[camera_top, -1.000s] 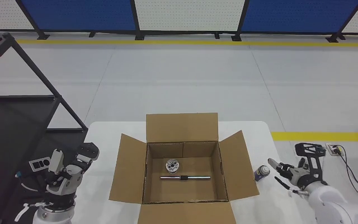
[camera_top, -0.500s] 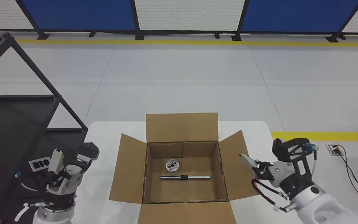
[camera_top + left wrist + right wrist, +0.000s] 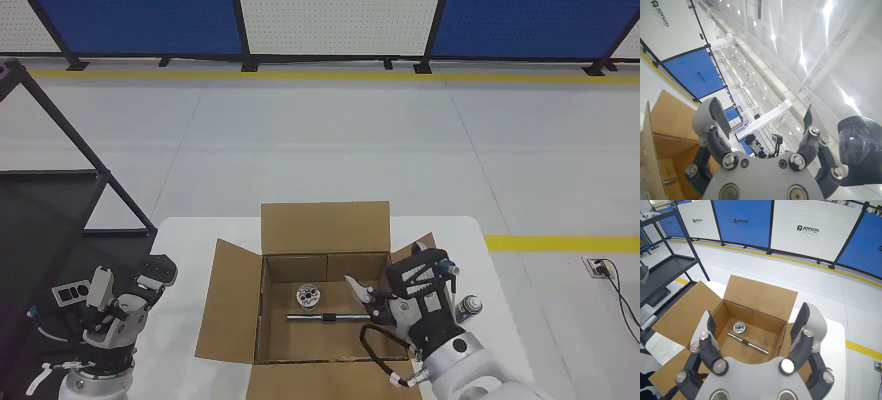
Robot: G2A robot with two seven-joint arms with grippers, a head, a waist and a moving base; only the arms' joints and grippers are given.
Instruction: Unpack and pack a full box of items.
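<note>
Snagging is looming: right gripper, gaping wide above the rod, could catch the box wall descending; left gripper gaping too.

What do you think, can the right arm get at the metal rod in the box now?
Probably yes: the right gripper is open above the box, whose flaps are folded out, and the rod lies uncovered on its floor beside the round metal part.

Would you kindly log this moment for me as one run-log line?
right gripper: open, above box | left gripper: open, away from box | in box: rod, round metal part | beside box: can
</note>
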